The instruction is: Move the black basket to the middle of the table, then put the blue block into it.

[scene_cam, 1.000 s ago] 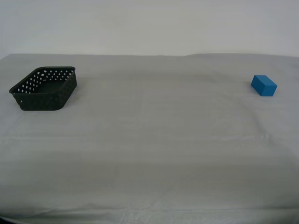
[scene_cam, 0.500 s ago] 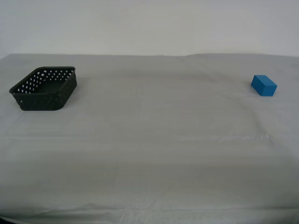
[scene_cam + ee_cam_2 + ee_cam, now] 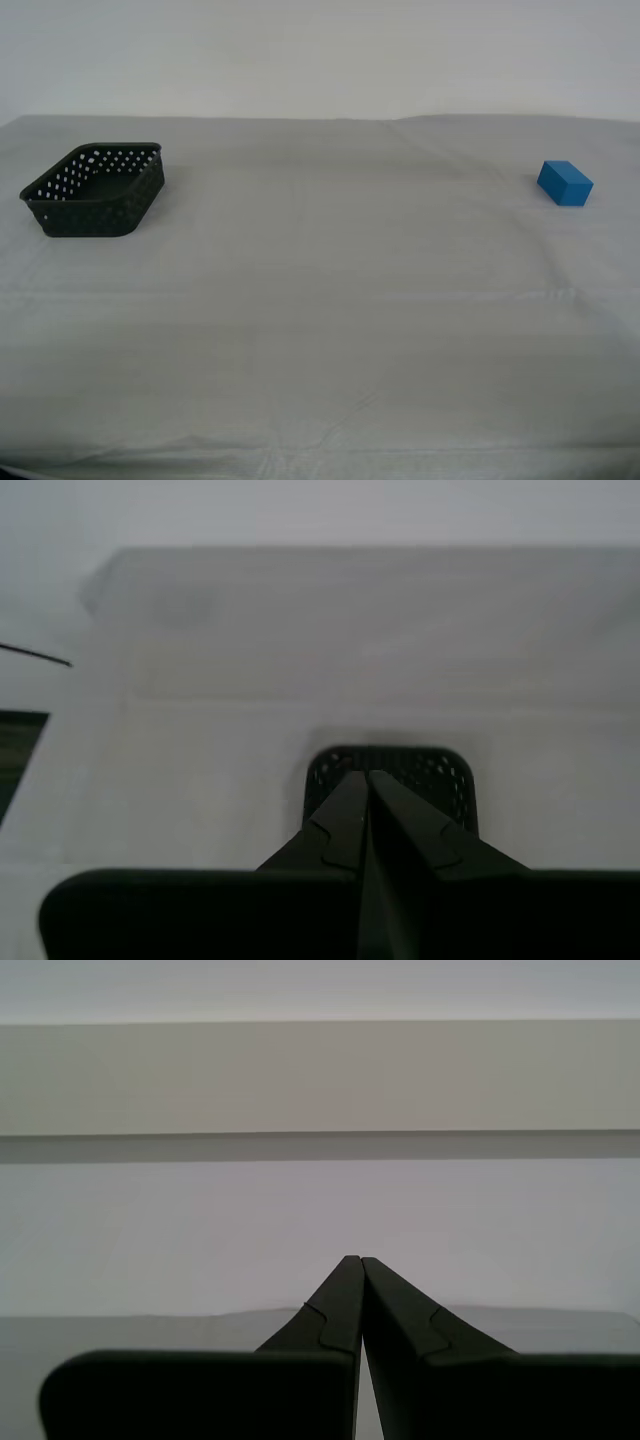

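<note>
Nearest the lens in the second wrist view, my second gripper (image 3: pixel 366 776) is seen with its jaws pressed together and nothing held between them, its tips aimed straight at the black basket (image 3: pixel 437 773), which lies just beyond them on the table (image 3: pixel 250 680). The basket is presented end-on there, its long axis running along the line of the jaws (a short reach forward, it is judged, would bring the tips over the near rim). My first gripper (image 3: pixel 359 1260) is likewise closed and empty, but only a pale wall and a strip of cloth are shown ahead of it; neither basket nor block is in its sight, so the second arm is judged the nearer one for the opening move. Neither arm appears in the exterior view, where the table (image 3: pixel 330 300) is bare across its middle. Farther back, the black basket (image 3: pixel 95 190) sits toward that view's left edge, upright and turned at an angle, while the blue block (image 3: pixel 565 183) rests well apart near that view's right edge. The basket's move to the centre has not yet been made.
</note>
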{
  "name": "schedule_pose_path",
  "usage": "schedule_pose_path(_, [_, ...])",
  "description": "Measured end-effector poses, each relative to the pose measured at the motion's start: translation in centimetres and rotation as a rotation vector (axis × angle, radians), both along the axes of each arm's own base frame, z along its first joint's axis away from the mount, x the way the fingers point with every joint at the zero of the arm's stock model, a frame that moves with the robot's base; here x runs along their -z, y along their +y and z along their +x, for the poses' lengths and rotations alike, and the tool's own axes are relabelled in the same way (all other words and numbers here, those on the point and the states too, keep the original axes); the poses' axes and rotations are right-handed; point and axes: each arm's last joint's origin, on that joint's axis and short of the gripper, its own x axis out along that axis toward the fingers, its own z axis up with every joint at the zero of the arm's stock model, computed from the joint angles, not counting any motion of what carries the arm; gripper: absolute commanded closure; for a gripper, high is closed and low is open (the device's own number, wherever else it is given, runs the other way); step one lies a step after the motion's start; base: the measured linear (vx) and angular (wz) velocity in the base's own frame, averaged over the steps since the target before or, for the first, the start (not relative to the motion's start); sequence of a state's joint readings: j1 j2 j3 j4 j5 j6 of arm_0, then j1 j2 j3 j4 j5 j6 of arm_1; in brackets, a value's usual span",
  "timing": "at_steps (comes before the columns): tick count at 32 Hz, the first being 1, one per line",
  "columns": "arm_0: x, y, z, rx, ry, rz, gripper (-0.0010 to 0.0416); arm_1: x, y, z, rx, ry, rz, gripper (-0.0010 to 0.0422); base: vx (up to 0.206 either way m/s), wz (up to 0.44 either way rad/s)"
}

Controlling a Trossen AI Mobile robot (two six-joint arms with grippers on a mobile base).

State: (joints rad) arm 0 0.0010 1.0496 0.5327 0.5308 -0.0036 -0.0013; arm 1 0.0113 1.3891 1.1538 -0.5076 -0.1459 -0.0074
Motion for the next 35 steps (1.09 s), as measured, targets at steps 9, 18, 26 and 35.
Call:
schedule_pose_path(9, [0.0, 0.0, 0.0, -0.001, 0.002, 0.001, 0.0405, 6.7, 1.3, 3.4, -0.012, 0.286, 0.054, 0.0412, 0.000, 0.000])
schedule_pose_path(18, [0.0, 0.0, 0.0, 0.000, 0.004, 0.001, 0.0405, 8.3, 7.9, 2.8, -0.143, 0.319, -0.095, 0.0299, 0.000, 0.000])
schedule_pose_path(26, [0.0, 0.0, 0.0, 0.000, 0.003, 0.001, 0.0405, 8.3, 8.3, 2.7, -0.076, 0.298, -0.168, 0.0163, 0.000, 0.000])
schedule_pose_path(35, [0.0, 0.0, 0.0, 0.001, 0.003, 0.001, 0.0405, 12.2, 8.7, 4.0, -0.069, 0.403, -0.185, 0.0172, 0.000, 0.000])
